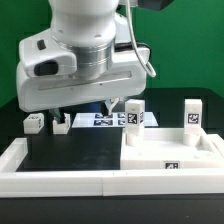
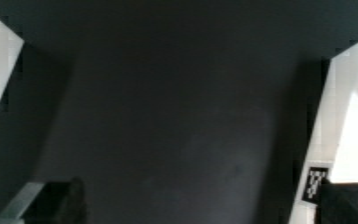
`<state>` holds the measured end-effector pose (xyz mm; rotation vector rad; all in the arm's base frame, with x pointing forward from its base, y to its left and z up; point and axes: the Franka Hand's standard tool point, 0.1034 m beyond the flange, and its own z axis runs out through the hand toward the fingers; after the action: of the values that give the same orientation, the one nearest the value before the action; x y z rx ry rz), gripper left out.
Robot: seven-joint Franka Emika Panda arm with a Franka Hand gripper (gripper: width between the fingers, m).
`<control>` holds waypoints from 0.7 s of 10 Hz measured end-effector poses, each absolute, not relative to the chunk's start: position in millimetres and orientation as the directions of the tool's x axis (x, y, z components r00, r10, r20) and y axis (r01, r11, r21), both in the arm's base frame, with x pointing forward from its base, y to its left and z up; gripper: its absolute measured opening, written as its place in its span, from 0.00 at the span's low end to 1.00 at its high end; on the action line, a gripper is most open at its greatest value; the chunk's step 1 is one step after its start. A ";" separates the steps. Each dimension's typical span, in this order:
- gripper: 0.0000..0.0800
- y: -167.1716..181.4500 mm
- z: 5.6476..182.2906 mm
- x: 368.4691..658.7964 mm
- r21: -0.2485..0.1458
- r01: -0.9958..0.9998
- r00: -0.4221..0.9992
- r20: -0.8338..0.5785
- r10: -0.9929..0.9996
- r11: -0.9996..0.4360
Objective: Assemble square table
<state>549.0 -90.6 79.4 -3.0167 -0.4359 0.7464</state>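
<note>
- White-housed pincer [image 2: 201, 205] hangs open over the black mat [image 2: 176, 110], jaws wide apart with nothing between them.
- Marker board [image 1: 103, 120] lies just behind it on the mat.
- Square slab [image 1: 165, 150] lies flat, face up, to the exterior view's right of the pincer and apart from it. Its edges run parallel to the front rail [image 1: 60, 168].
- Two tall leg blocks [image 1: 133, 115] [image 1: 190, 113] stand upright at the slab's far side.
- Two small leg blocks [image 1: 33, 122] [image 1: 60, 124] sit at the exterior view's left.
- Slab edge and blocks carry black-and-white tags; no writing is legible.
</note>
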 end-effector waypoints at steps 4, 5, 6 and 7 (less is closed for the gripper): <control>0.81 -124.5 80.7 538.6 -0.050 0.203 0.861 -0.467 0.202 -0.978; 0.81 -132.5 78.3 528.9 -0.030 0.156 0.864 -0.479 0.151 -0.987; 0.81 -136.8 74.4 519.3 -0.020 0.127 0.860 -0.495 0.120 -0.992; 0.81 -142.5 69.9 509.3 -0.013 0.104 0.854 -0.511 0.096 -0.995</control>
<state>509.3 -142.5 69.9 -3.0393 -0.1634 0.8370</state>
